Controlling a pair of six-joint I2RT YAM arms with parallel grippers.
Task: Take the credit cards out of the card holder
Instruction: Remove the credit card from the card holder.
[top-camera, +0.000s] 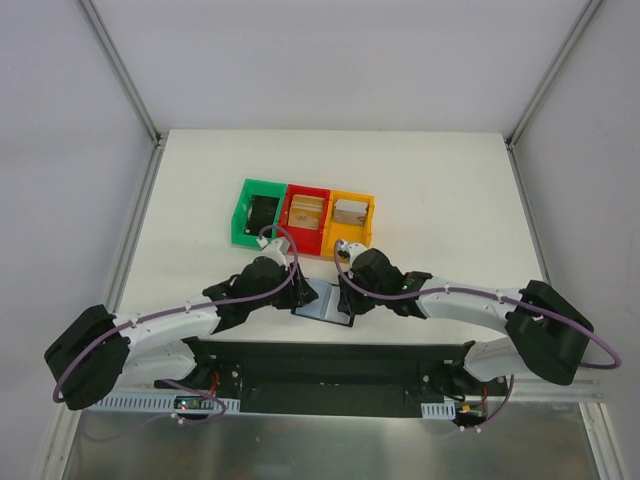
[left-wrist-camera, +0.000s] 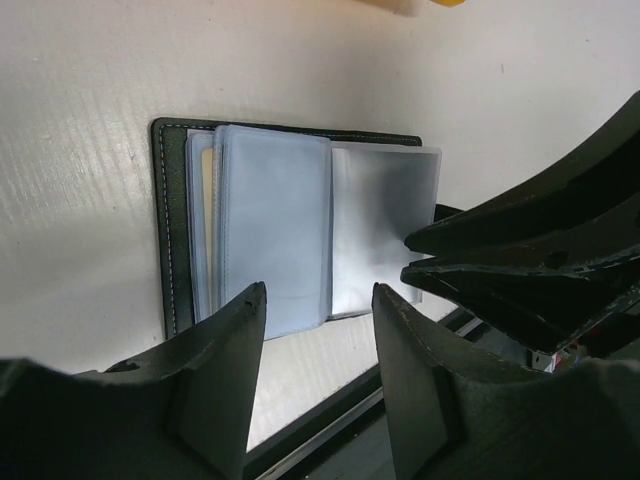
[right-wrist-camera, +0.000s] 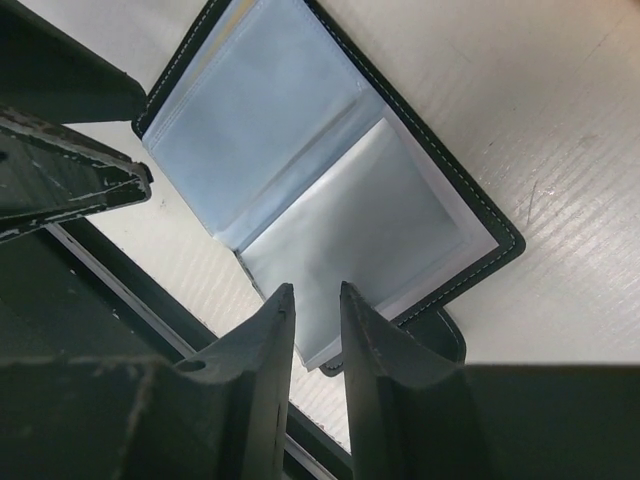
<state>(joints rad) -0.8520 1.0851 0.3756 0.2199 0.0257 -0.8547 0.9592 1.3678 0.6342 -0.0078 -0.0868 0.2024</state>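
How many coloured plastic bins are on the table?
3, in one row beyond the card holder: green bin left, red bin middle, orange bin right. None seems hidden.

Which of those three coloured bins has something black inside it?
The green bin, leftmost in the row: it holds a black object, while the red bin and orange bin beside it hold tan-coloured contents.

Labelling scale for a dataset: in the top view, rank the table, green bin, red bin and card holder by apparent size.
1. table
2. green bin and red bin: look alike, not ranked
3. card holder: looks smallest, but it is partly covered, so unsure
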